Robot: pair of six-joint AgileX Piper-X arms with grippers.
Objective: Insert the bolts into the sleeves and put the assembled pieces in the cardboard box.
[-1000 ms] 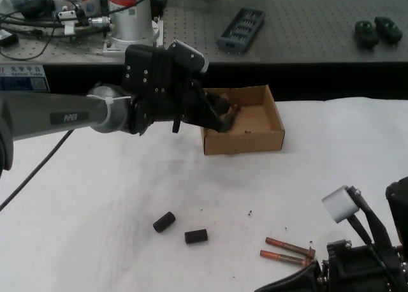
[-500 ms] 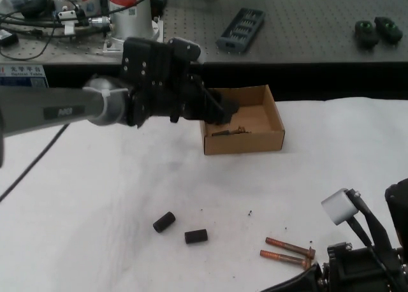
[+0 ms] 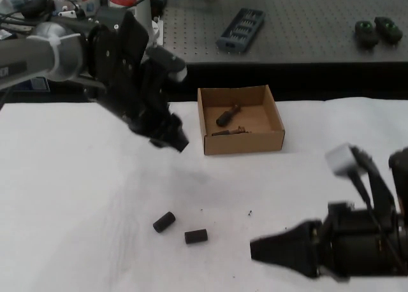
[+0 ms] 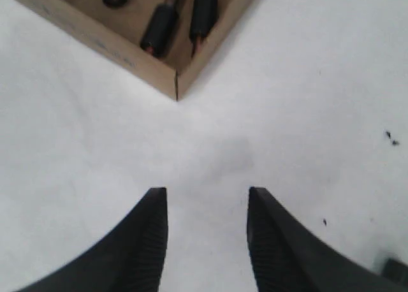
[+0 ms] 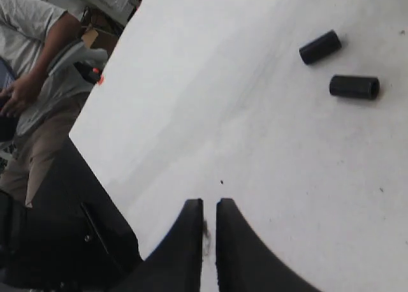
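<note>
The cardboard box (image 3: pixel 274 141) stands at the middle back of the white cloth, with assembled pieces (image 3: pixel 228 116) lying inside. In the left wrist view its corner (image 4: pixel 176 83) is close, and dark sleeved pieces (image 4: pixel 159 28) show in it. My left gripper (image 3: pixel 174 139) hangs open to the left of the box, its fingers (image 4: pixel 205 193) over bare cloth with nothing between them. Two black sleeves (image 3: pixel 164 222) (image 3: pixel 196 236) lie loose near the front. My right gripper (image 3: pixel 254 248) points toward them, fingers shut to a thin slit (image 5: pixel 209 203). Both sleeves (image 5: pixel 320 47) (image 5: pixel 354 87) lie ahead of it.
The cloth's edge (image 5: pixel 102 177) drops off beside my right gripper. Behind the cloth, a perforated bench holds a slotted rack (image 3: pixel 241 27), two black parts (image 3: pixel 377 30) and a metal cylinder (image 3: pixel 127 2). Bare cloth spreads left of the sleeves.
My left gripper let a piece go into the box and drew back to the left. My right arm rose and swung toward the back, covering the two copper bolts.
</note>
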